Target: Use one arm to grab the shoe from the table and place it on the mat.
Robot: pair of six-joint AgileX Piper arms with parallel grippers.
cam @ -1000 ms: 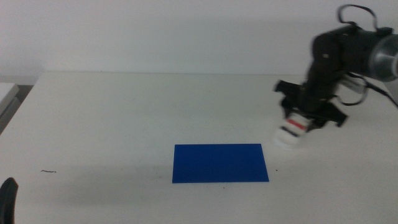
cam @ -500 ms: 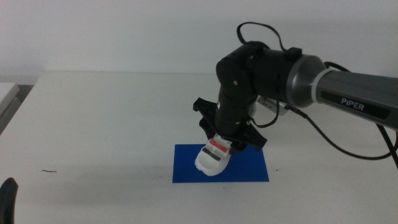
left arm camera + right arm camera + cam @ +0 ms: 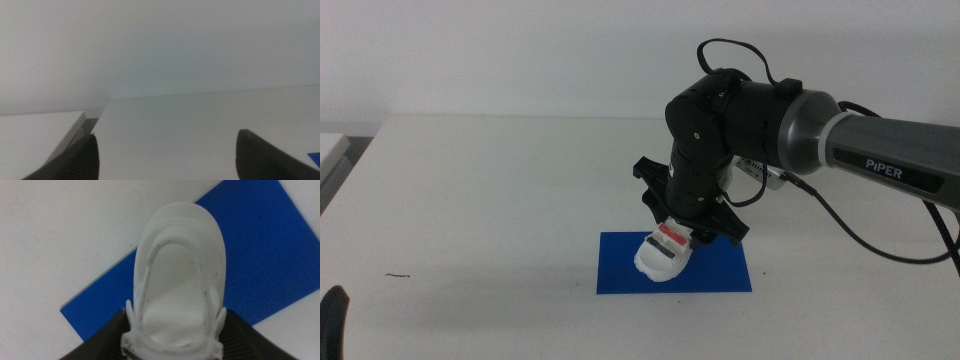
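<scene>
Barely lower than a moment ago: right hand (image 3: pixel 682 238) clamped on shoe (image 3: pixel 663 253), tilted over mat (image 3: pixel 720 272). Might tip if dropped crooked. Left hand (image 3: pixel 165 152) apart, waiting.

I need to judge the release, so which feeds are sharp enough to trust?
Middle view: evenly lit and sharp, right gripper holding the shoe over the mat. Right wrist view: shoe in focus. Left wrist view: soft and hazy, left gripper open over bare table.

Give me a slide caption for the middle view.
Right gripper holds the shoe over the blue mat; left gripper waits at the table's near edge.
</scene>
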